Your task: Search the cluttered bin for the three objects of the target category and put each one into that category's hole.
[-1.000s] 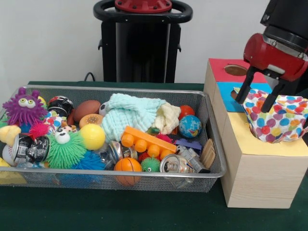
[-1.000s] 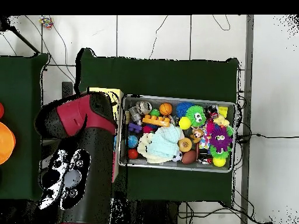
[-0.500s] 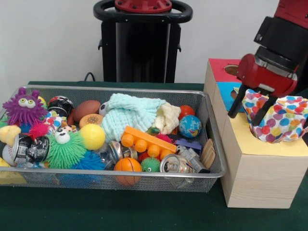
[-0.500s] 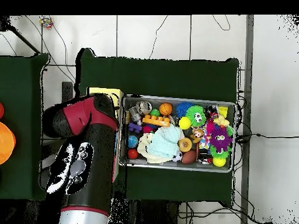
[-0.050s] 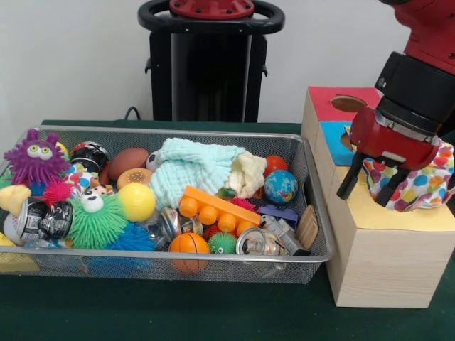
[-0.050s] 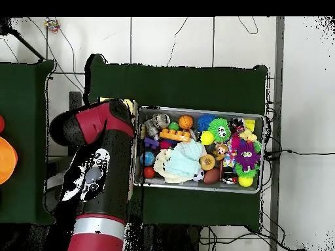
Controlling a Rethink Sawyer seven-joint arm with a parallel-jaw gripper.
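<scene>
Item: polka-dot cloth (image 5: 419, 186), bunched on the box's yellow section (image 5: 370, 213); fingers (image 5: 348, 186) spread apart, empty, just bin-side of it

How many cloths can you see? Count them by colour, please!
Mint green cloth: 1
Cream cloth: 1
Polka-dot cloth: 1
Total: 3

From above I see my red and black arm (image 6: 98, 163) covering the box just beside the wire bin (image 6: 199, 110), which sits full of toys on the green cloth (image 6: 183, 82).
</scene>
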